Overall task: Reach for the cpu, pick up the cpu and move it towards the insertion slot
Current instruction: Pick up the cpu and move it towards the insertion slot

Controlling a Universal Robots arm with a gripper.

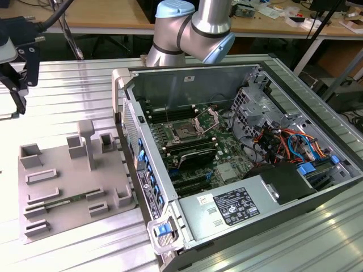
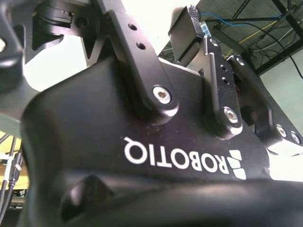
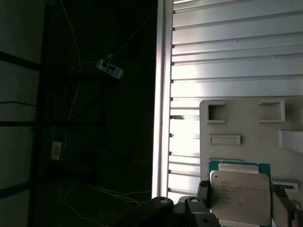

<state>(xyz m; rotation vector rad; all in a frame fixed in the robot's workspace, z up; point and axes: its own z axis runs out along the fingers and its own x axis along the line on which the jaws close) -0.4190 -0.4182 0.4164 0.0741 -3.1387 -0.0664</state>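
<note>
Grips the cpu (image 3: pixel 239 191) between gripper (image 3: pixel 244 203) fingers (image 3: pixel 203 195) set against opposite edges, roughly chip-width apart, with silvery top toward the first wrist view. Appears lifted clear of the grey plastic tray (image 3: pixel 246 127) and the slatted metal table (image 3: pixel 227 52) beneath. Farther off, in the exterior view: open computer case (image 1: pixel 187 79), holding the insertion slot (image 1: pixel 184 133) on its motherboard (image 1: pixel 198 153), well apart toward the exterior view's right. Best carried level and slowly, probably high enough to clear the case's side, without squeezing harder than needed, and kept square to the slot.
</note>
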